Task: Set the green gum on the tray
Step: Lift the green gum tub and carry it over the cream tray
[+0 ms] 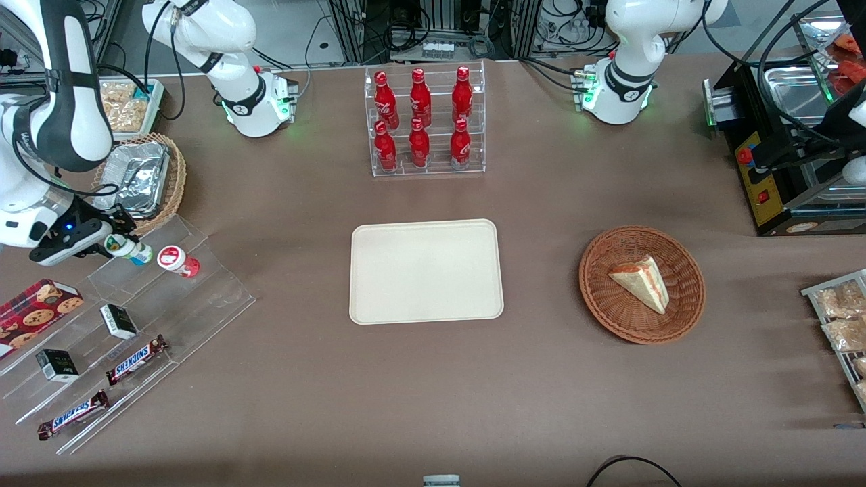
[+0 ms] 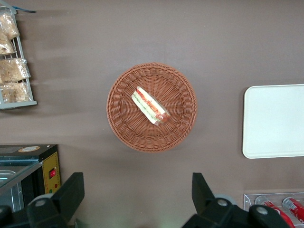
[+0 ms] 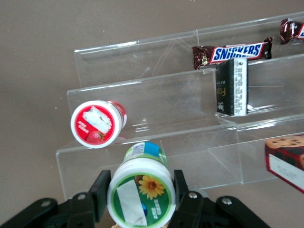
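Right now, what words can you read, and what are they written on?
"SNICKERS": on the chocolate bars on the clear stepped shelf.
Too blurred to read: the green gum lid between the gripper fingers, the red gum lid, the black box, the red bottles.

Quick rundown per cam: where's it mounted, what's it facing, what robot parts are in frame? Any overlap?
Front view: high, facing the robots; tray, both arm bases, hand gripping the green gum at the acrylic shelf.
Left wrist view: looks straight down on the wicker basket; its own fingers show.
Right wrist view: looks along the hand at green gum and red-lidded canister.
Shared: tray and basket in front and left wrist.
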Controlling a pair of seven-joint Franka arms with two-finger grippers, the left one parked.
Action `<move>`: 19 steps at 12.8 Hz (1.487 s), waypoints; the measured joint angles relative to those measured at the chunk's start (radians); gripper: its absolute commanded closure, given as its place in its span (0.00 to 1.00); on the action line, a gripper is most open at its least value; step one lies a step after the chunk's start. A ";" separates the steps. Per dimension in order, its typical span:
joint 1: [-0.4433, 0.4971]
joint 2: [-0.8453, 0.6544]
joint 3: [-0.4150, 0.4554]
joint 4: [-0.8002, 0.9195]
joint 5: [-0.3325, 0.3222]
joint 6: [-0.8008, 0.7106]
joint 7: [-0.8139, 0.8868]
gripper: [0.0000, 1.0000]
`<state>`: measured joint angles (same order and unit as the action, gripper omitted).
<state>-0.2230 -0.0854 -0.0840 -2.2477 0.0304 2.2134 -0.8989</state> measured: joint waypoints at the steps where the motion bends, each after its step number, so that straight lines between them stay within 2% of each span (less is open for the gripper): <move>1: 0.001 -0.006 0.005 0.046 0.000 -0.072 0.000 1.00; 4: 0.033 -0.023 0.019 0.209 0.000 -0.286 0.021 1.00; 7: 0.143 -0.025 0.025 0.319 0.000 -0.423 0.121 1.00; 10: 0.331 -0.023 0.032 0.394 0.000 -0.505 0.374 1.00; 13: 0.504 0.005 0.035 0.441 -0.005 -0.514 0.617 1.00; 19: 0.814 0.207 0.036 0.577 -0.005 -0.503 1.186 1.00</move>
<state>0.5911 0.1212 -0.0478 -1.6704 0.0252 1.7103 0.2873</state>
